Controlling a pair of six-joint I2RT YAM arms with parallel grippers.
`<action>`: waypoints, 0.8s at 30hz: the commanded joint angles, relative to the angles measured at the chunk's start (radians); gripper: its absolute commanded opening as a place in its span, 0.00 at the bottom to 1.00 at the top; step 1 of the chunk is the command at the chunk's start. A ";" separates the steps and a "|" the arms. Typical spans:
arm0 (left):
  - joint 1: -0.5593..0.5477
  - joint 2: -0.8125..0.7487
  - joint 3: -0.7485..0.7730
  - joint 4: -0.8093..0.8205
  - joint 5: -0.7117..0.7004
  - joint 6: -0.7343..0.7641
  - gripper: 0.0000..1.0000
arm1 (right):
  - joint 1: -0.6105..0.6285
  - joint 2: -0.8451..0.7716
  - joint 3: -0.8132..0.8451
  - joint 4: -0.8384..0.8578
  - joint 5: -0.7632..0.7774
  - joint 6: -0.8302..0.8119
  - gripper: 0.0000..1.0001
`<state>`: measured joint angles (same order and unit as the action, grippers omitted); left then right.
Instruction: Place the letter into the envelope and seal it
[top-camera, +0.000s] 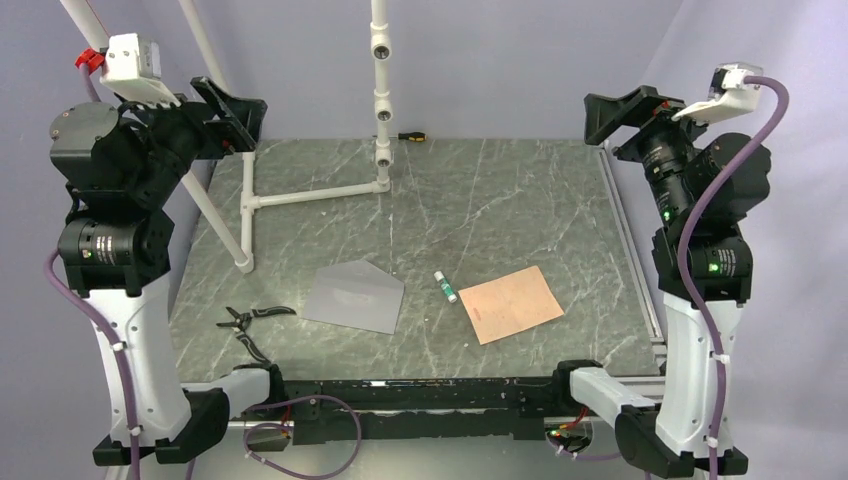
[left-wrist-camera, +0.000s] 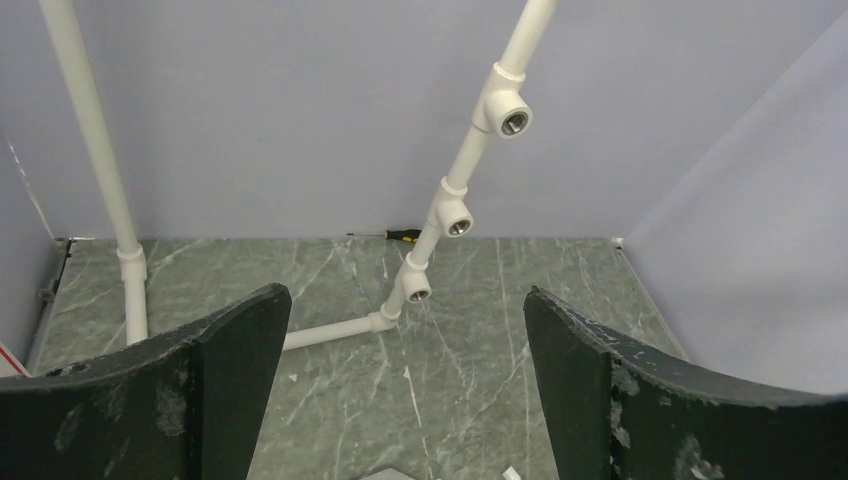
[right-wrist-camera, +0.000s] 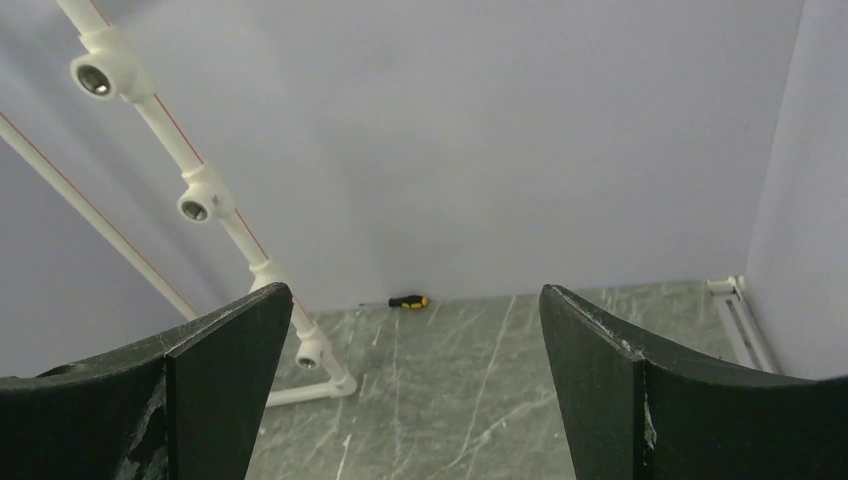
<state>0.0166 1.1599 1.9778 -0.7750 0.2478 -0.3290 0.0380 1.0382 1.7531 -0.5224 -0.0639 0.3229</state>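
While the left gripper (top-camera: 230, 110) and right gripper (top-camera: 625, 112) hang raised, fingers spread apart, the envelope (top-camera: 355, 295) lies on the table (top-camera: 500, 200) well away at the left's 5 o'clock, and the letter (top-camera: 512, 304) at the right's 7 o'clock.

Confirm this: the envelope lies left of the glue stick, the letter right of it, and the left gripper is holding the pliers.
Wrong on the pliers. The left wrist view shows the left gripper open and empty; in the top view the pliers lie on the table left of the envelope. The rest stands: envelope left of the glue stick, letter right of it.
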 joint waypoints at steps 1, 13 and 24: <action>-0.010 -0.012 0.005 0.020 -0.010 0.018 0.93 | -0.004 -0.008 -0.042 0.009 -0.029 0.047 1.00; -0.043 0.014 -0.228 0.149 0.177 -0.045 0.93 | -0.004 0.104 -0.226 -0.177 -0.092 0.212 1.00; -0.097 0.062 -0.442 0.211 0.208 0.018 0.93 | -0.113 0.001 -0.856 -0.225 0.061 0.376 1.00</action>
<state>-0.0509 1.2339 1.5539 -0.6163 0.5003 -0.3412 0.0017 1.0782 1.0191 -0.7040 -0.0589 0.6090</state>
